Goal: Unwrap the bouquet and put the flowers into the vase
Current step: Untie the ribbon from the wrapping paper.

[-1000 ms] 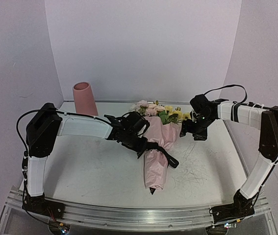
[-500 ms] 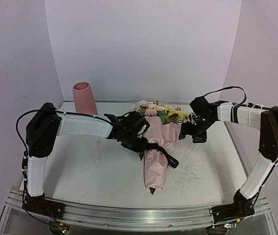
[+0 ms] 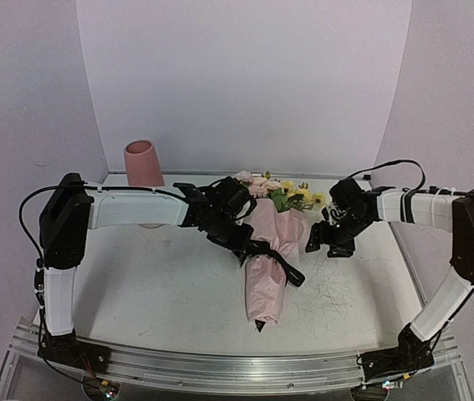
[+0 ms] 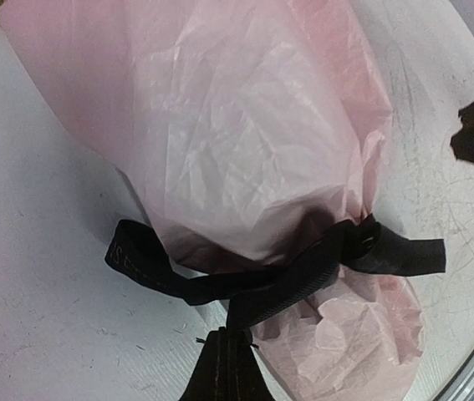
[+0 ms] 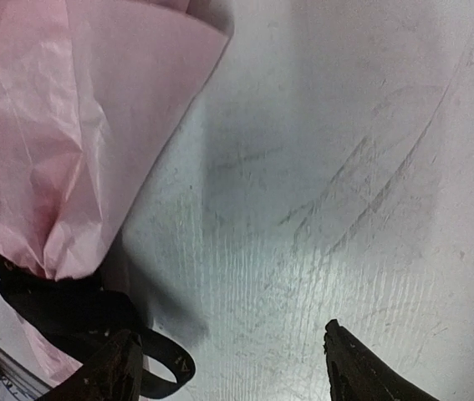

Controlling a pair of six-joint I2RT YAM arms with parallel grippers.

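Note:
The bouquet lies mid-table, its crinkled pink paper [image 3: 267, 280] tapering toward me and the flowers [image 3: 280, 194] fanned out at its far end. A black ribbon [image 4: 312, 267] is tied round the paper's waist. My left gripper [image 4: 230, 344] is shut on a strand of that ribbon at the wrap's left side; in the top view the left gripper [image 3: 252, 248] sits against the paper. My right gripper [image 5: 237, 363] hangs open over bare table just right of the paper [image 5: 61, 142], with the ribbon's tail [image 5: 149, 368] by its left finger. The pink vase [image 3: 143, 162] stands upright at the back left.
White table top [image 3: 153, 284] with scuff marks to the right of the bouquet. Lilac walls close the scene at the back and both sides. A metal rail [image 3: 220, 368] runs along the near edge.
The left jaws have closed on the ribbon and the left arm has lifted slightly. The right gripper has come down and nearer, toward the bouquet's right side.

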